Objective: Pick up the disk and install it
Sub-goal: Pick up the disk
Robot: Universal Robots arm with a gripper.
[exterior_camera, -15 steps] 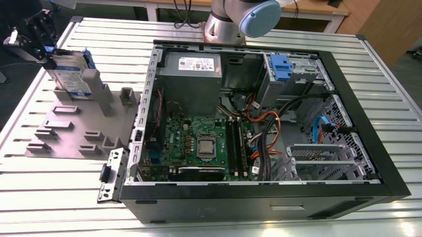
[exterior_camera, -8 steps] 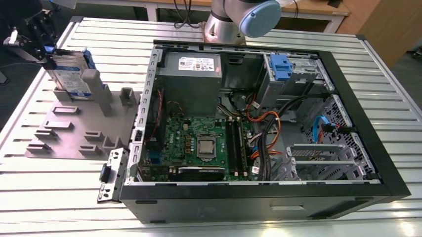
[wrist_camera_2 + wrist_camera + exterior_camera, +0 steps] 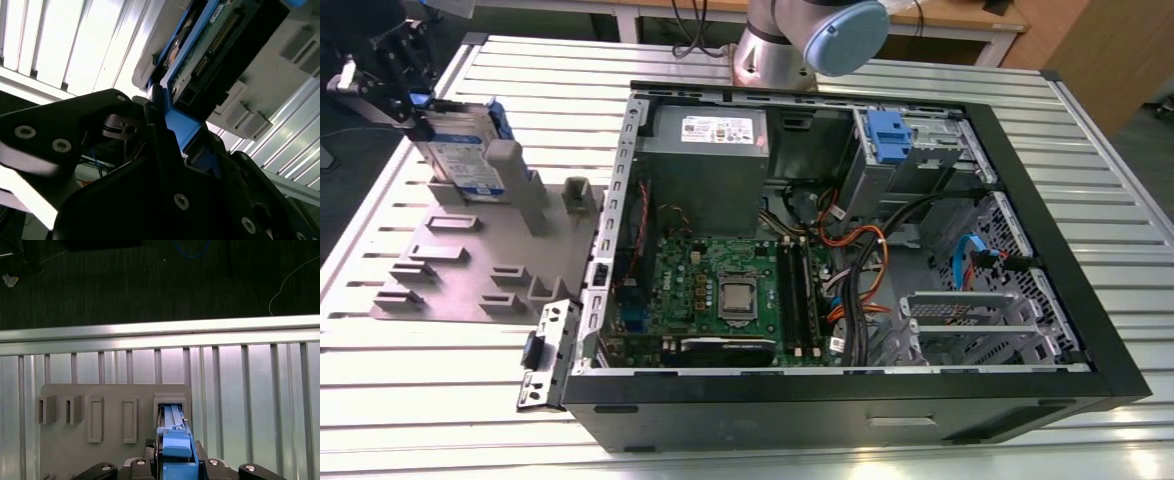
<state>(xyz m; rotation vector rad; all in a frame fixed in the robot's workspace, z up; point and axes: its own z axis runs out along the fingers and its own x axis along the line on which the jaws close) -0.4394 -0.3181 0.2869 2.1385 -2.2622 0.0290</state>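
1. The disk [image 3: 460,152] stands upright on edge at the exterior view's left. Its lower end sits in a slot of the grey holder [image 3: 454,262], well apart from the computer case [image 3: 854,405].
2. The gripper [image 3: 422,118] sits over the disk's top end, its fingers pressed together on the blue end handle [image 3: 175,444]. In the first wrist view the handle lies centred between them.
3. The step in hand, I judge, is letting go of the disk in the slot. The fingers should open with the disk straight along the slot walls, since any tilt would likely jam the blue frame against them.
4. The grip is on plastic at one end only, so the long body may lean once let go. A slow, vertical lift of the opened gripper suits it.
5. I cannot tell whether the holder is fastened to the ribbed table [image 3: 1107,170], so it may rise with the disk if the fingers catch on it.
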